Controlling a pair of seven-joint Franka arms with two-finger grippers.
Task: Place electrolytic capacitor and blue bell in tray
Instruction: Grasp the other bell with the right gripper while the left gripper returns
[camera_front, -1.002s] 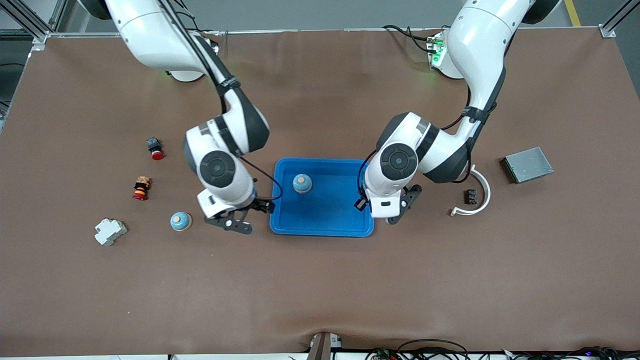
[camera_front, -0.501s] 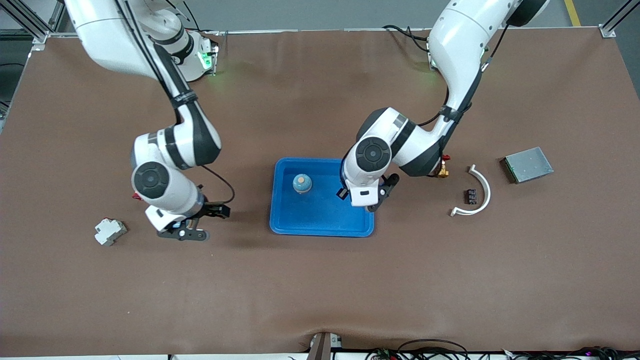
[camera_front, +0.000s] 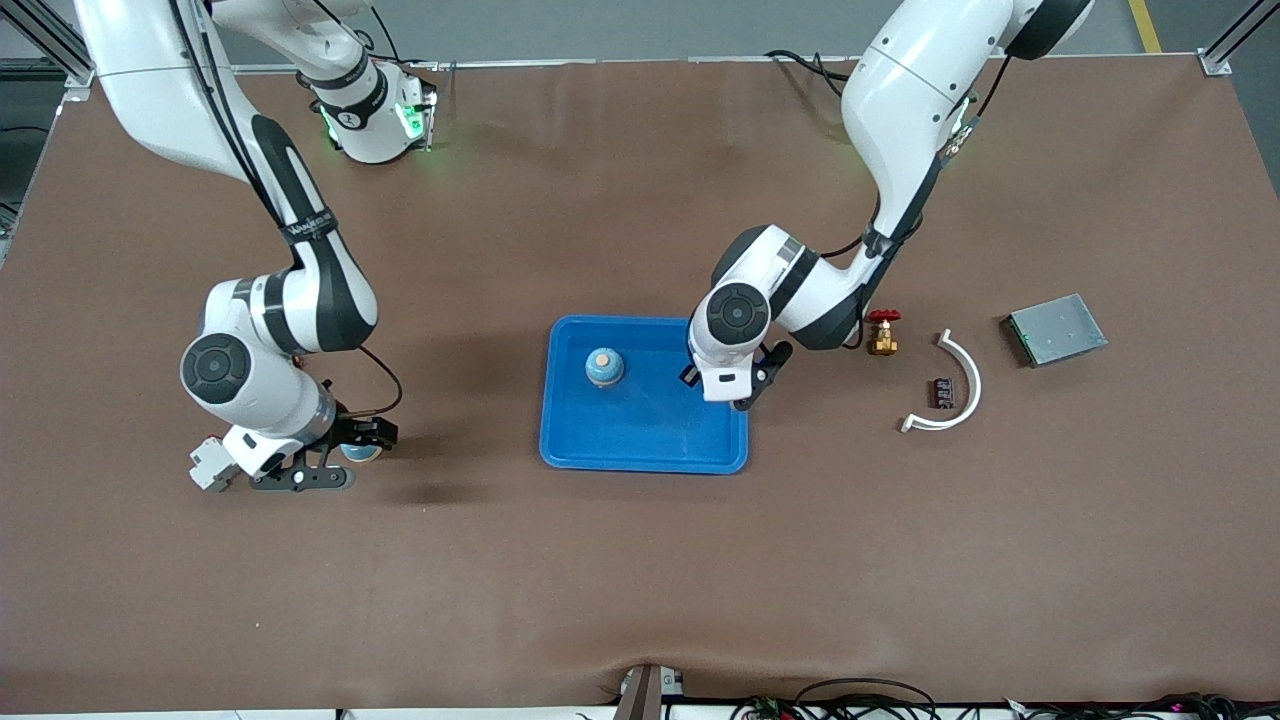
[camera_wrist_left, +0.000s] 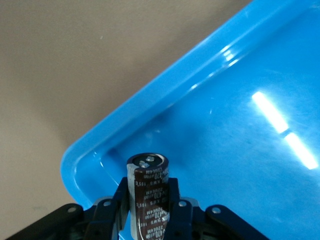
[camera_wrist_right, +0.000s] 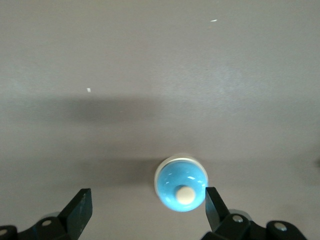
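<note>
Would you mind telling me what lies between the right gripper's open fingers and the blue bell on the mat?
Nothing: in the right wrist view, only bare brown mat surrounds the blue bell, which sits between the right gripper fingertips, untouched.

left claw (camera_wrist_left: 146, 210) clamped on a dark electrolytic capacitor (camera_wrist_left: 147, 192), printed white lettering down its sleeve, silvery end with two terminals turned toward the camera. held upright between the black fingers (camera_wrist_left: 176, 206), above a rounded corner of the bright-blue tray (camera_wrist_left: 165, 82). glossy tray floor with two streaks of reflected light. plain brown bench (camera_wrist_left: 75, 55) outside the raised rim.
</note>
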